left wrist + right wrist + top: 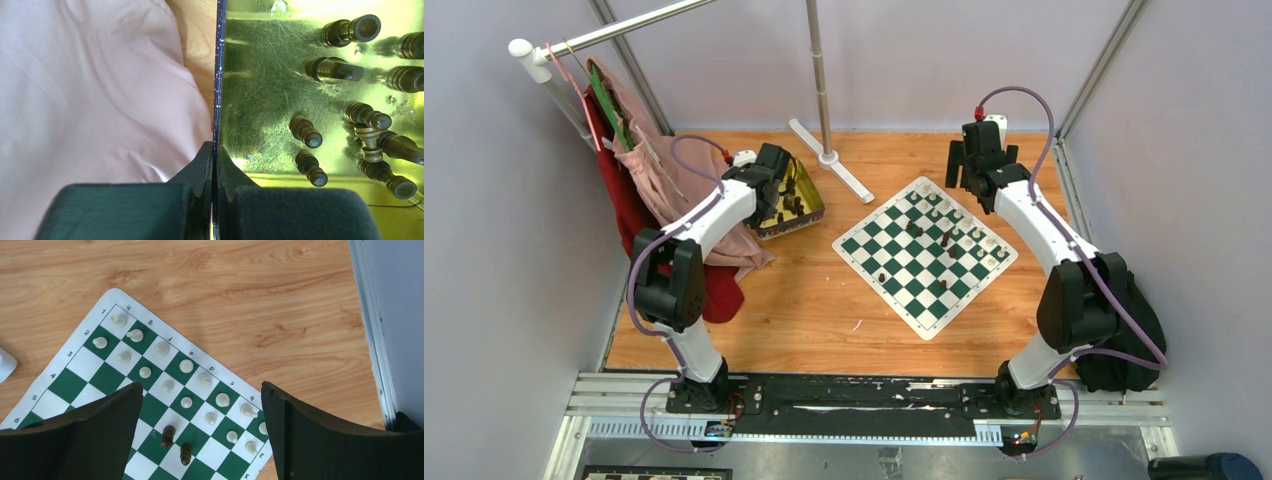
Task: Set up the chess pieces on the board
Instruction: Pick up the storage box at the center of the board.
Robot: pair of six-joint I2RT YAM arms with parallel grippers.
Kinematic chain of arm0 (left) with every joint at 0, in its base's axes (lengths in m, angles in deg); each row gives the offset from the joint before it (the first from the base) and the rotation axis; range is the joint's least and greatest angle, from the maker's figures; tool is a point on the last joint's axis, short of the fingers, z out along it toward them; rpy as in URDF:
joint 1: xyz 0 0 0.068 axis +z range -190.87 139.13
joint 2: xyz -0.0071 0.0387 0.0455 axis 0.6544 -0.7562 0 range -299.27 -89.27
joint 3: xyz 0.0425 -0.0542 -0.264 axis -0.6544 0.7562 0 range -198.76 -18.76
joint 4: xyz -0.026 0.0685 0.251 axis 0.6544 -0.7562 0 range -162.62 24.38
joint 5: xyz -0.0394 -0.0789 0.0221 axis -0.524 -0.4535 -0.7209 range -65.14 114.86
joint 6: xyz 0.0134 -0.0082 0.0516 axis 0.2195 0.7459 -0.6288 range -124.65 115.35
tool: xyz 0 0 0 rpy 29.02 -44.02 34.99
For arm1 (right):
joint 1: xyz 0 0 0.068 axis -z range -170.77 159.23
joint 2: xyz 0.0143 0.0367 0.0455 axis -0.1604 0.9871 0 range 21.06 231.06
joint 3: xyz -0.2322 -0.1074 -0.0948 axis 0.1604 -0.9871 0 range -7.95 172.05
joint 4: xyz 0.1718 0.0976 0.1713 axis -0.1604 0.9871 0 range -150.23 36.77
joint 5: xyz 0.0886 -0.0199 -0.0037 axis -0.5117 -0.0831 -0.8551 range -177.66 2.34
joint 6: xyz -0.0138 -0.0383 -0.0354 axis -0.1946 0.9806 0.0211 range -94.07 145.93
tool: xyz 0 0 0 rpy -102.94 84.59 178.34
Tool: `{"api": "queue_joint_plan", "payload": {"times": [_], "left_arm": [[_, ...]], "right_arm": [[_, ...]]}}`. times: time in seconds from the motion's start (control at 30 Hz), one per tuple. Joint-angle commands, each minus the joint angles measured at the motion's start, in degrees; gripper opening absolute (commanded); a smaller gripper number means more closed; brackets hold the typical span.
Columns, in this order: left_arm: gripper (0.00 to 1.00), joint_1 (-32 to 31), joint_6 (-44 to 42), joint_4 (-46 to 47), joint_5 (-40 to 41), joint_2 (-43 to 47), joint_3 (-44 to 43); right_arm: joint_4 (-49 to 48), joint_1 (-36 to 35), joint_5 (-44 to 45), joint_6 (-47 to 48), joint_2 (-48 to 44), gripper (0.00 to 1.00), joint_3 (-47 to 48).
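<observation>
Left wrist view: a pink cloth (90,90) lies to the left of the left gripper (214,150); its fingers are pinched tight on the thin wall of a gold tin (260,65); just right of them, inside the tin, sit dark chess pieces (306,131); right wrist view: the right gripper (200,385) hangs spread wide, holding nothing, above a corner of the board (67,385); below and between its fingers white chess pieces (186,366) stand in two rows; two dark pieces (167,436) stand nearer the hand.
</observation>
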Motion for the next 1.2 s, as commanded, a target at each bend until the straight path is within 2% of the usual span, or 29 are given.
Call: {"api": "queue_joint_plan", "payload": {"times": [0.0, 0.33, 0.77, 1.0, 1.17], "left_arm": [[0.00, -1.2, -2.1, 2.0, -0.5, 3.4, -0.3], [0.00, -6.7, -7.1, 2.0, -1.2, 4.6, -3.4], [0.00, -13.9, -11.7, 1.8, -4.3, -5.8, -19.8], [0.00, -16.5, -14.5, 0.5, -5.9, -15.6, -33.4], [0.00, -17.3, -14.2, 0.5, -7.7, -20.5, -38.3]], "right_arm": [[2.4, 1.8, 3.3, -2.2, -2.3, 0.91, -0.8], [4.6, 5.0, 5.0, -4.5, -3.5, 0.91, -1.1], [6.1, 11.4, 2.0, -5.6, -2.6, 0.91, -0.1], [6.5, 11.8, -9.6, -0.2, 0.8, 0.86, 6.2], [8.8, 11.3, -19.3, 0.5, 3.7, 0.82, 12.1]]}}
